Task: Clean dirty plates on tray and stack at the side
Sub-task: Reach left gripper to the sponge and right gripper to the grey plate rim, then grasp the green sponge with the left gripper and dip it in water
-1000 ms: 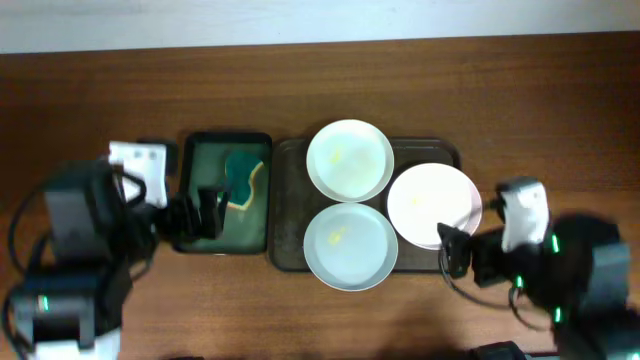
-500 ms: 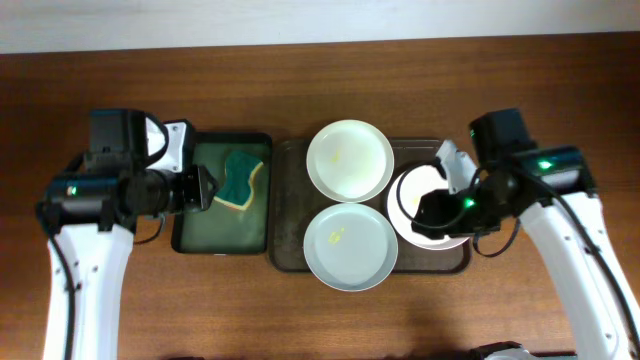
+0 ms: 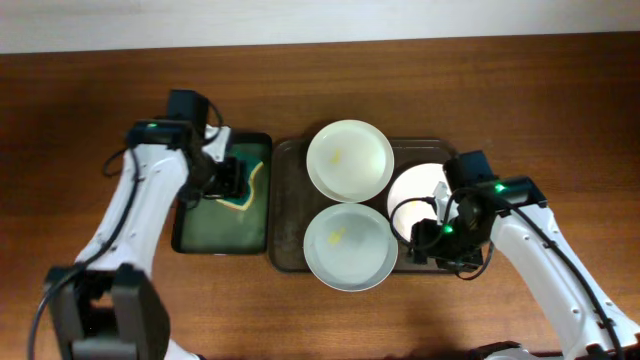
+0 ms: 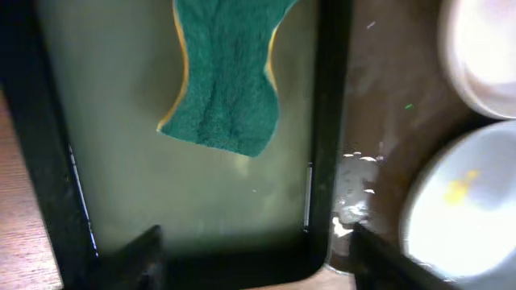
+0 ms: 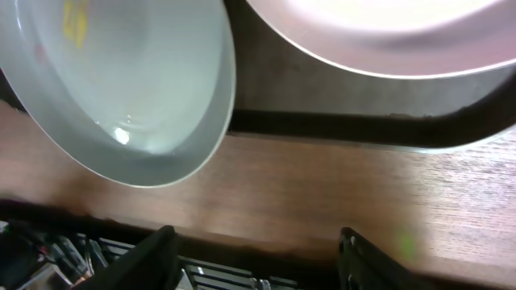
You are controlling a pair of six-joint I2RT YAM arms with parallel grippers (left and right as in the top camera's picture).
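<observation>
The left gripper (image 3: 228, 178), jaws apart and empty, hangs over the sponge (image 4: 226, 72) in the green tray (image 3: 205, 235). Just beside it, the brown tray (image 3: 288, 200) carries three plates: the back plate (image 3: 349, 159) and front plate (image 3: 350, 245), both smeared yellow, and the pink plate (image 3: 415, 195) at right. The right gripper (image 3: 432, 243), open and holding nothing, hovers at the brown tray's front right corner.
</observation>
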